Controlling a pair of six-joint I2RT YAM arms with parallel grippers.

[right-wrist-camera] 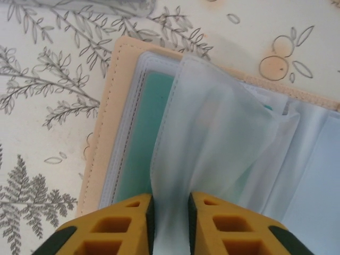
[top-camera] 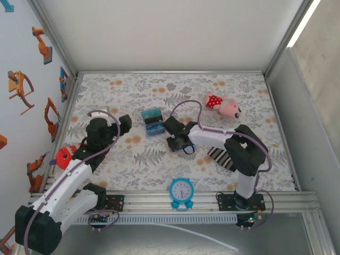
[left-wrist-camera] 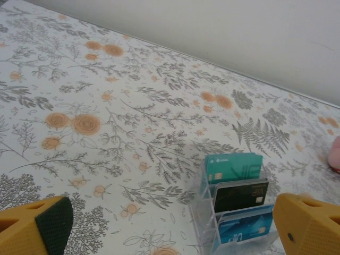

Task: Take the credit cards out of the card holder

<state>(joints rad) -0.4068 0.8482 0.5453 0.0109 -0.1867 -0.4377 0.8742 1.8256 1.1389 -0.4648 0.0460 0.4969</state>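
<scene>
Right jaws are pinching only a clear sleeve (right-wrist-camera: 212, 133) of the card holder (right-wrist-camera: 103, 122), open around the middle of the tabletop (top-camera: 106, 90), not the teal card (right-wrist-camera: 139, 138), so pulling probably just drags the whole holder along; left jaws gape wide.

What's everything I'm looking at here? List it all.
Tan bifold card holder: one, tan, open mid-table under the right arm
Translucent plastic sleeve: one, clear, lifted from the holder
Teal credit card: one, teal, in a holder pocket
Clear plastic card stand: one, transparent, left of the holder
Cards standing in it: three, teal, black, blue
Pink plush toy: one, pink, far right
Striped sock: one, black-and-white, near right
Round alarm clock: one, blue, near edge
Small red object: one, red, left edge
Left fingers: two, yellow, spread open
Right fingers: two, yellow, pinching the sleeve
</scene>
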